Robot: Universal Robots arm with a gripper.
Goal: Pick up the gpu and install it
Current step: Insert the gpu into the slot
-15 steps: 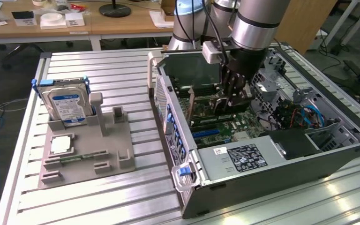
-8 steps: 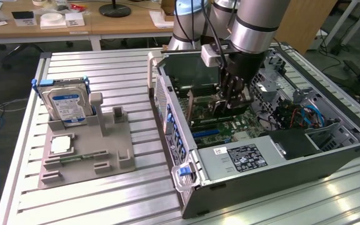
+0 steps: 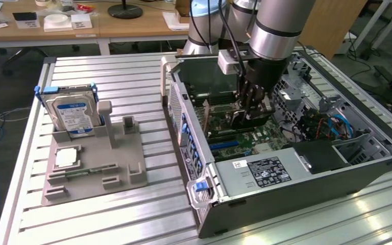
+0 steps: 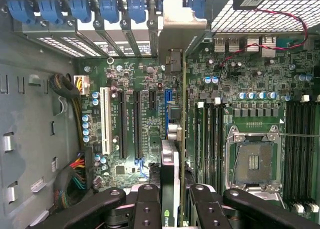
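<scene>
One gpu point(image 4: 171, 179) clamped edge-on between gripper point(image 4: 175, 201) fingers point(image 4: 146, 204), long axis running away from hand toward rear bracket slots point(image 4: 125, 36), held over motherboard point(image 4: 135, 114).

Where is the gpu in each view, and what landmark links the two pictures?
Exterior view: gpu held edge-on in the hand, inside the open case.
Wrist view: gpu edge-on between the fingers, above the motherboard.
Shared landmark: the blue slot.
</scene>
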